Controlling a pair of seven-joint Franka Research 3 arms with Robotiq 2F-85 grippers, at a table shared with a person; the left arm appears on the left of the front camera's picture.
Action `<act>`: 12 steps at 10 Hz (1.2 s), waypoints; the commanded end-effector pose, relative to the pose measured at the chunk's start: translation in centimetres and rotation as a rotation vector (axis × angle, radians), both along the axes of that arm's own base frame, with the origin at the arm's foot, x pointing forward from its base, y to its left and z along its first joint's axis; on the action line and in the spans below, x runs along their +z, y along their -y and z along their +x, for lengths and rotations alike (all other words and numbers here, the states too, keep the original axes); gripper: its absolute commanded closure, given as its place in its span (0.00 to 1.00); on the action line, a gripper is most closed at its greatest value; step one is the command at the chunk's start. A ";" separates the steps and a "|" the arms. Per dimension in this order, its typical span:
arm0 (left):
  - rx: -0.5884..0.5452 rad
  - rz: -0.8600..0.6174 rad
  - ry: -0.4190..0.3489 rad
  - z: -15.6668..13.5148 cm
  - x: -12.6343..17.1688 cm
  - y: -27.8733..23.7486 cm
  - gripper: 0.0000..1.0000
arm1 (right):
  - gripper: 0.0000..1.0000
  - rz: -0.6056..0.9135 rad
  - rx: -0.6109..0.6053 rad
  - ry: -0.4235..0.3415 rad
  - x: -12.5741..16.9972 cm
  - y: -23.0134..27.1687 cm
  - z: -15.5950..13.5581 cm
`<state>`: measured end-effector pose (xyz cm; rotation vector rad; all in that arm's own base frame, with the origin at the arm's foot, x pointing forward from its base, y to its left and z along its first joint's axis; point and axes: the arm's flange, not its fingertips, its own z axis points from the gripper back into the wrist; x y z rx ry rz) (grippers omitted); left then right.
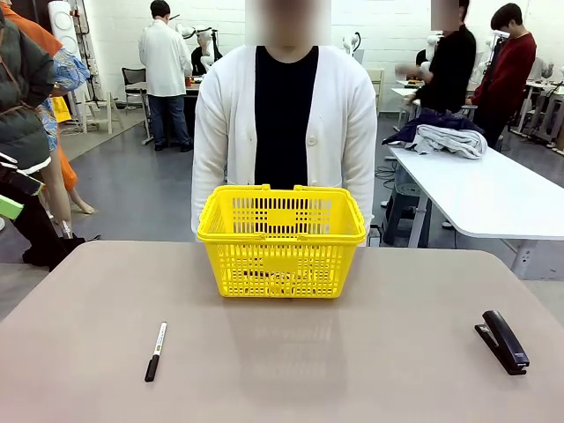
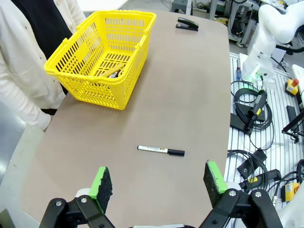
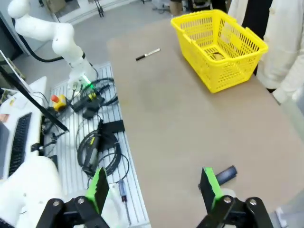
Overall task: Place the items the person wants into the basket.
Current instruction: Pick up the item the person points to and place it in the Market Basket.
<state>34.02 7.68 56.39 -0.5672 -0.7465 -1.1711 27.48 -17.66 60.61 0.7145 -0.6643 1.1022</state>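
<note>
The yellow basket (image 1: 281,240) stands at the centre of the front view, on the far side of the surface (image 1: 291,370), right in front of the person (image 1: 284,123) in the white cardigan. In the left wrist view some items (image 2: 112,72) lie on its floor — dark and yellowish shapes, too small to tell apart — and the right wrist view shows a dark shape (image 3: 217,55) there too. So, by my judgement, the wanted things already sit inside and the placing part looks done or nearly so.

What lies outside looks like the leftovers: a white-barrelled marker (image 1: 156,350) with a black cap at the lower left of the front view, and a black stapler (image 1: 503,341) at the lower right, both well apart from the basket. Neither needs to go in, as far as I can judge.

The left end effector (image 2: 159,183) hangs above the surface with its green pads spread wide, gripping nothing; the marker lies beyond it. The right end effector (image 3: 154,186) is likewise wide and empty, the stapler's end just beside one pad (image 3: 209,184).
</note>
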 end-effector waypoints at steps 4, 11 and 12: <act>-0.014 -0.020 0.014 0.0 0.0 -0.1 0.00 | 0.00 -0.016 -0.003 0.160 -3.5 1.1 4.8; -0.014 -0.020 0.014 0.0 0.0 -0.1 0.00 | 0.00 -0.026 -0.013 0.125 -3.8 1.4 5.7; -0.014 -0.020 0.014 0.0 0.0 -0.1 0.00 | 0.00 -0.026 -0.013 0.125 -3.8 1.4 5.7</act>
